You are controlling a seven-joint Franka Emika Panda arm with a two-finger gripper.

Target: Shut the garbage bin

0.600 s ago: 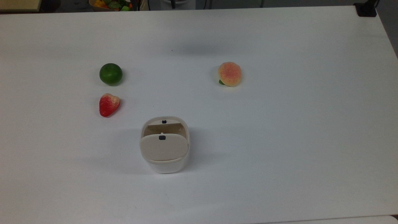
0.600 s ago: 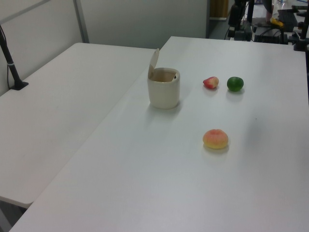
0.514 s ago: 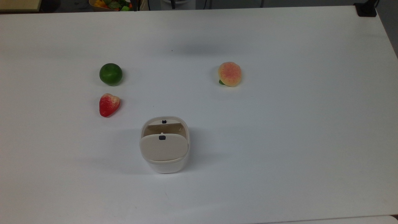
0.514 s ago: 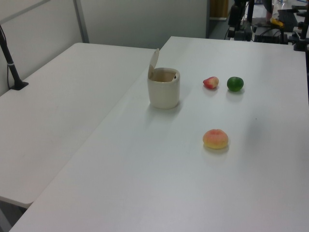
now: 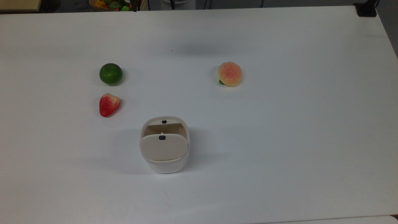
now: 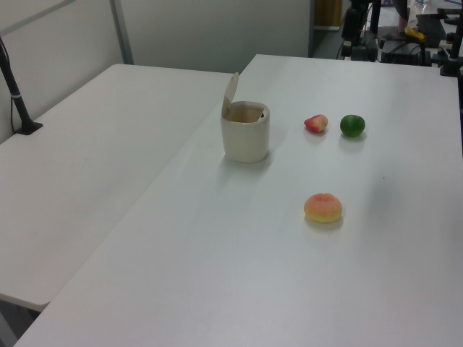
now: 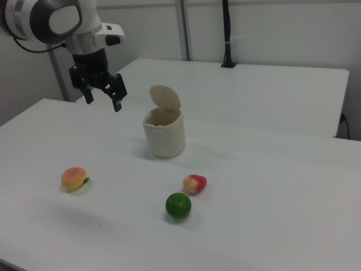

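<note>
Strawberry (image 7: 194,183), lime (image 7: 178,205), peach (image 7: 74,178) lie apart from garbage bin (image 7: 164,134), lid up. Claw (image 7: 102,97) spread, empty, raised toward the right view's left of bin.

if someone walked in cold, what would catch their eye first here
Probably the garbage bin standing mid-table with its beige lid tipped up and open. Next, the gripper hanging open in the air to the right view's left of the bin, touching nothing. Then the bright fruit: a strawberry and lime close together, a peach off alone.
</note>
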